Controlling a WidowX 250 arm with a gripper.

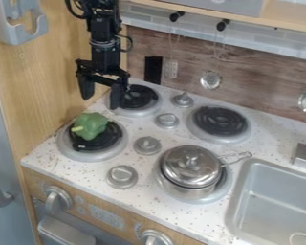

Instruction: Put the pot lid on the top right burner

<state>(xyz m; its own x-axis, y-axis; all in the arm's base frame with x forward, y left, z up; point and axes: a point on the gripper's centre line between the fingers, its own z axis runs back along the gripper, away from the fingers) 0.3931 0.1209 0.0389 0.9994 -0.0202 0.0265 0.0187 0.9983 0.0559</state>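
- Jaws released, spread apart on the gripper (pixel 101 99)!
- Green bell pepper (pixel 92 125) below them, on a burner (pixel 67 148)!
- Pot lid (pixel 181 166) atop saucepan (pixel 191 192), lower right!

Speckled white countertop (pixel 152 201) (toy stove): green pepper (pixel 92 124), lidded pot (pixel 192 191) on front burners (pixel 85 154).

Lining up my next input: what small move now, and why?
I'd shift the open claw toward the front right burner, above the lid: it sits on the pot there, while the claw hangs by the back left burner, empty.
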